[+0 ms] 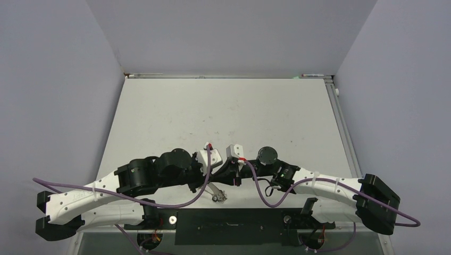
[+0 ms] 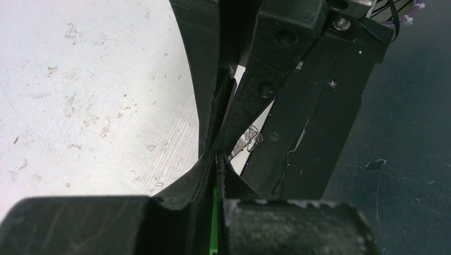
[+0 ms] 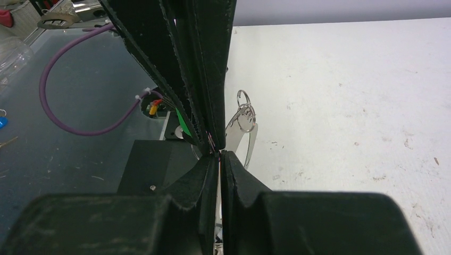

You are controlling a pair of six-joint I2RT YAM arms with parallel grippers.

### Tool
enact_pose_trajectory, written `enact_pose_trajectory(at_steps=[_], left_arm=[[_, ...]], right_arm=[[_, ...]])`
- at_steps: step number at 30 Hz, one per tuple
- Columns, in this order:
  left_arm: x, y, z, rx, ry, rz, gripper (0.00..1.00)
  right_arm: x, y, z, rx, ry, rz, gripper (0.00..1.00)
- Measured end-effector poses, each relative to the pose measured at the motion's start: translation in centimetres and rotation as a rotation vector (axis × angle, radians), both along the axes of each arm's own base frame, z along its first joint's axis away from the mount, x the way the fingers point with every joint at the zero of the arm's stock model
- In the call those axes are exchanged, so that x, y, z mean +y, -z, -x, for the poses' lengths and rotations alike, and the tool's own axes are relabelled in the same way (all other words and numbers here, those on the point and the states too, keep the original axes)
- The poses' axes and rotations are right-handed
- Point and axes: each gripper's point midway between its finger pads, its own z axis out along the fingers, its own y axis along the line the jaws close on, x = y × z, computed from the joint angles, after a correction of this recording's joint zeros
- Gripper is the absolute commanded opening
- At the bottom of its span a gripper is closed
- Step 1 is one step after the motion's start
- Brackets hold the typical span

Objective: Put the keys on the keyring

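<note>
Right wrist: my right hand (image 3: pixel 219 153) is pressed together, tip to tip with the left hand (image 2: pixel 215 159), likewise pressed together; what they pinch I cannot tell. Silver keys (image 3: pixel 235 133) hang just beside the right hand.

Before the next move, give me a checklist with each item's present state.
1. Left gripper shut: ok.
2. Green key head pinched between the left fingers: ok.
3. Right gripper shut: ok. What it holds: cannot tell.
4. Both grippers meeting tip to tip: ok.
5. Silver key with small rings hanging beside the tips, not pinched: ok.
6. Any key threaded onto the keyring: cannot tell, the loop cannot be made out.
</note>
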Motion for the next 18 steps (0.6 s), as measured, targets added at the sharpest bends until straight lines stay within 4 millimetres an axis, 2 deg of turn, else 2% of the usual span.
enact_pose_trajectory(at_steps=[7, 18], left_arm=[[-0.35, -0.32, -0.06, 0.009, -0.009, 0.012, 0.0], [-0.49, -0.64, -0.18, -0.017, 0.009, 0.018, 0.12]], right_arm=[[-0.28, -0.37, -0.02, -0.002, 0.015, -0.012, 0.05], [-0.66, -0.72, 0.49, 0.017, 0.011, -0.036, 0.05]])
